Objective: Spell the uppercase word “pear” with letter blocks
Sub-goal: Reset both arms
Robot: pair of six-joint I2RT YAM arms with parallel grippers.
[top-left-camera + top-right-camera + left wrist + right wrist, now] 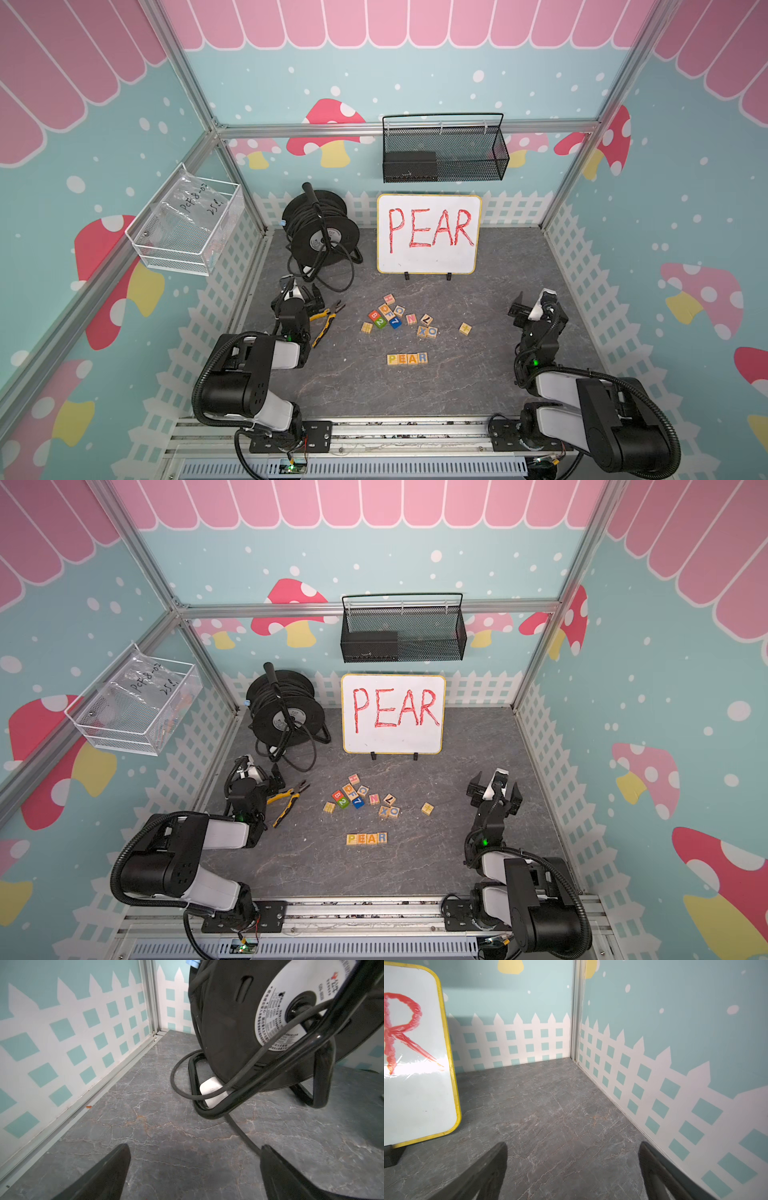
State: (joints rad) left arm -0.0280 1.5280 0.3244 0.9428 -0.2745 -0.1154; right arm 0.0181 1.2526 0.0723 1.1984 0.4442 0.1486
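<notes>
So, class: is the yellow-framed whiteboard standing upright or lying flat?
Standing upright: the yellow-framed whiteboard rests on its bottom edge, held in two black feet.

Left gripper (195, 1147) jaws wide apart, empty, over grey bench (145, 1126). Black cable reel (239, 1022) stands near bench corner; loose cable (241, 1128) runs to one fingertip; white block (209, 1093) beneath reel.

Your two arms are the same build: chunky black joint housings with pale grey-white covers on the links between. The left arm (245, 374) and right arm (598, 399) each drag a ribbed black cable hose (196, 388) looping off the side, plus a tiny green light (535, 362) near the wrist. The black base plates (316, 434) have visible screws, and the left gripper (194, 1147) and right gripper (572, 1145) have plain black tapered fingers (108, 1172).
</notes>
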